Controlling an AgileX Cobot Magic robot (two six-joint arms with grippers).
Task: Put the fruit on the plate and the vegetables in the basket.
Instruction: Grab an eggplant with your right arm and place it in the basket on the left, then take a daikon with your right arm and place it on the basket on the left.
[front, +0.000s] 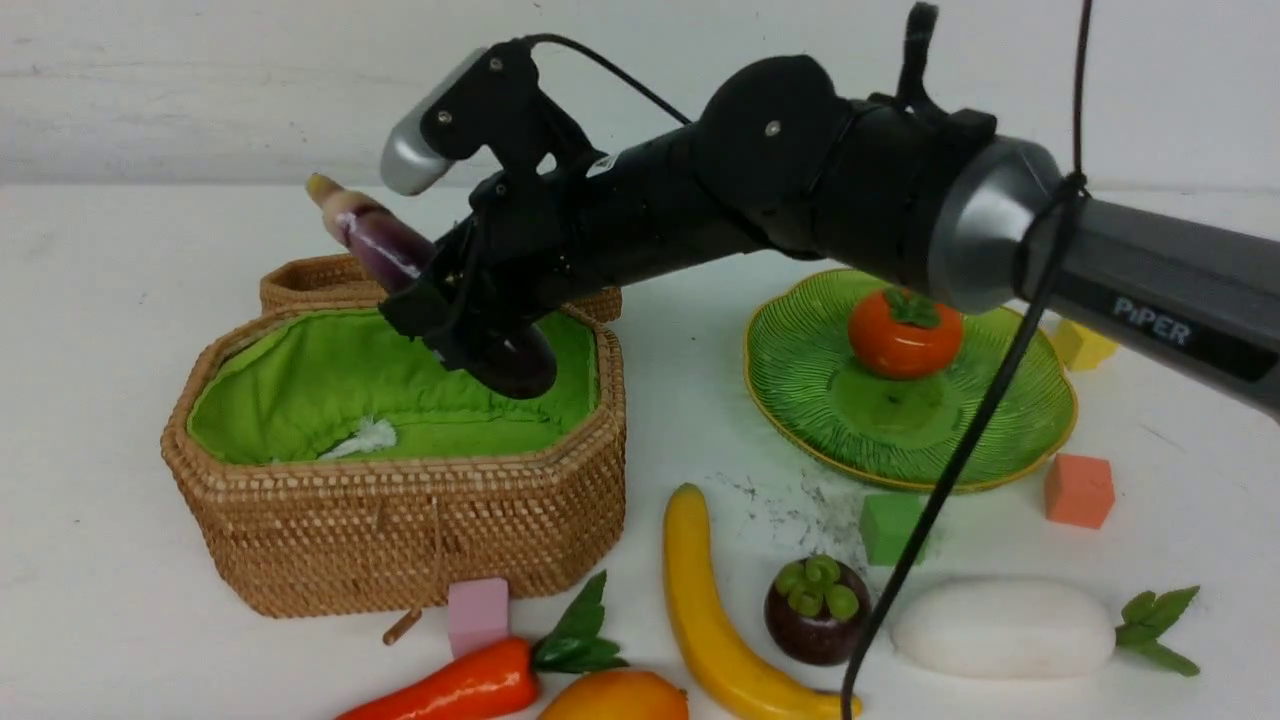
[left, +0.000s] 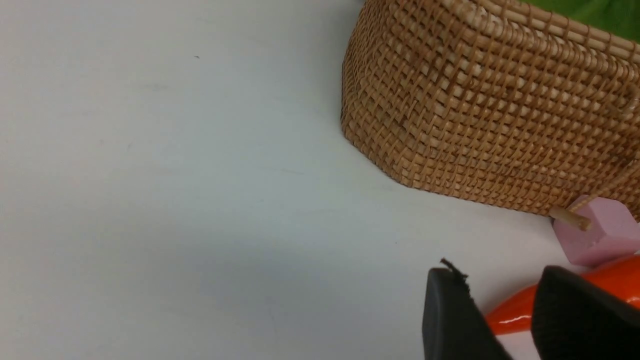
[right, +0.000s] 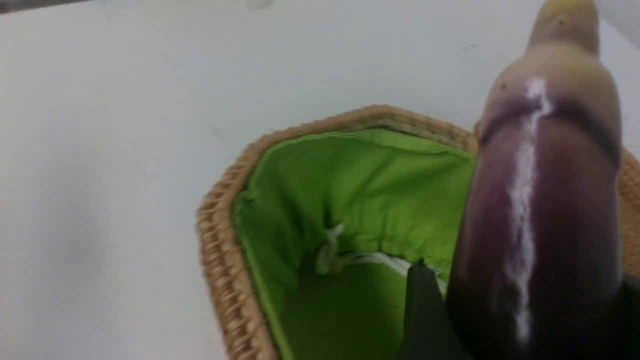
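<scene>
The basket (front: 400, 520) sits open at our left, and over its green lining (front: 330, 390) we hold the eggplant (front: 380, 245) tilted stem-up, our right gripper (front: 470, 320) clamped round its lower half, so it can, we judge, drop straight in. The plate (front: 800, 410) bears only the persimmon (front: 905, 335); radish (front: 1000, 628) and carrot (front: 450, 690) lie on the table (front: 100, 350) with the other fruit. Our left gripper (left: 500, 290) hovers near the carrot, jaws apart, empty.
</scene>
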